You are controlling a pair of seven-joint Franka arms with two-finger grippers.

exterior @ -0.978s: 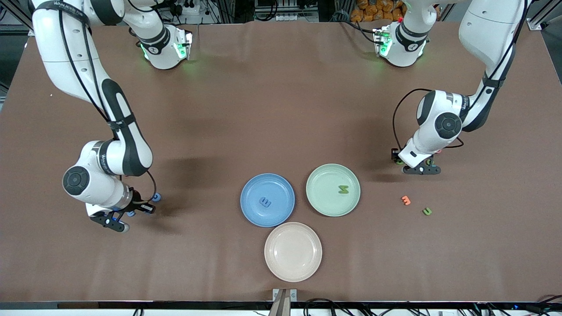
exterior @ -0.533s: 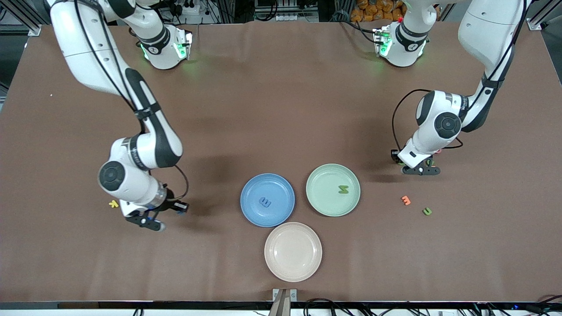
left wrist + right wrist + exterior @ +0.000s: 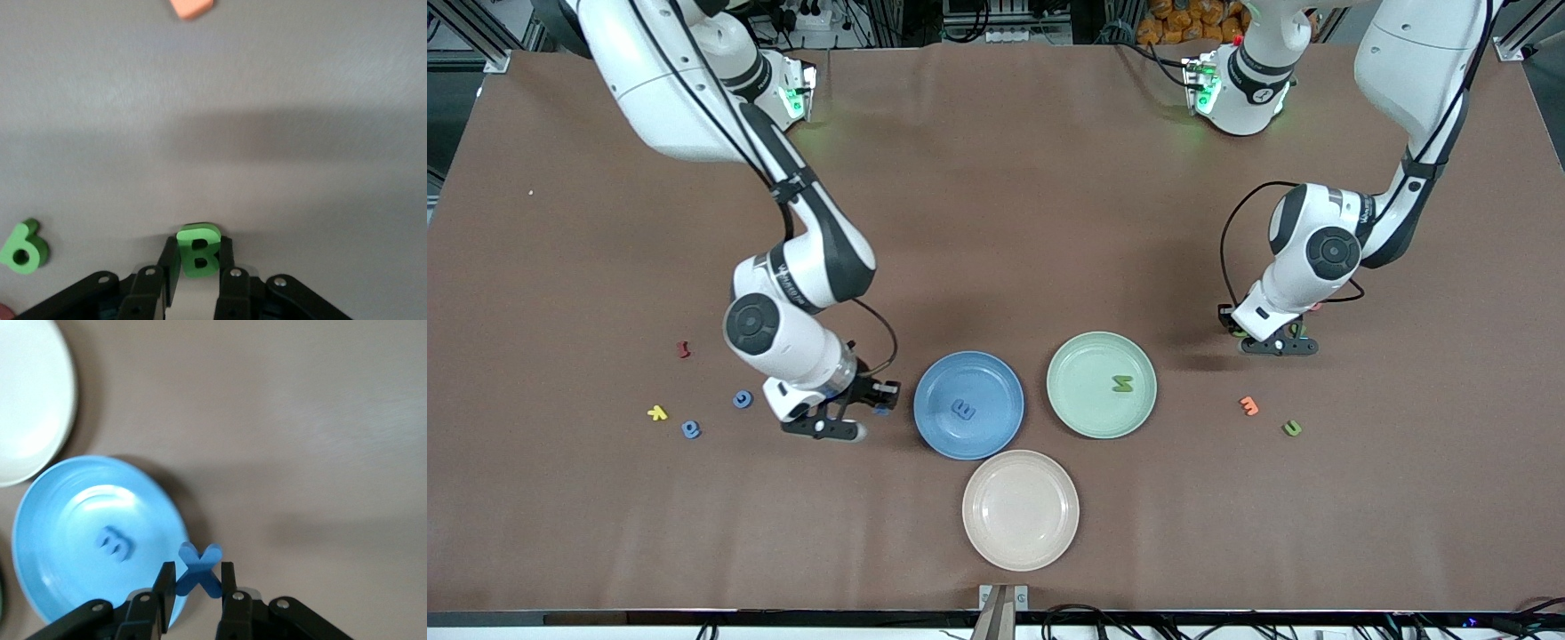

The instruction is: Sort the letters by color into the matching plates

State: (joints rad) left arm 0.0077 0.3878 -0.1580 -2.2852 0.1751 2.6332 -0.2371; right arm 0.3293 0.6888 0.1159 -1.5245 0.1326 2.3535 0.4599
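Observation:
My right gripper (image 3: 838, 430) is shut on a blue X (image 3: 199, 570) and hangs just beside the blue plate (image 3: 938, 382), at its rim toward the right arm's end. A blue letter (image 3: 963, 410) lies in that plate. The mint green plate (image 3: 1085, 364) holds a green letter (image 3: 1122, 383). My left gripper (image 3: 1280, 345) is low at the table, toward the left arm's end from the green plate, shut on a green B (image 3: 198, 250). Another green letter (image 3: 24, 247) lies close beside it. Two blue letters (image 3: 743, 399) (image 3: 690, 429) and a green one (image 3: 1292, 428) lie loose.
A cream plate (image 3: 1020, 509) sits nearer the front camera than the two coloured plates. An orange letter (image 3: 1248, 405) lies by the loose green one. A yellow letter (image 3: 657, 412) and a dark red letter (image 3: 684, 349) lie near the loose blue ones.
The right arm has carried the blue X from the right arm's end of the table over to the blue plate's edge. The left gripper has shut on the green B.

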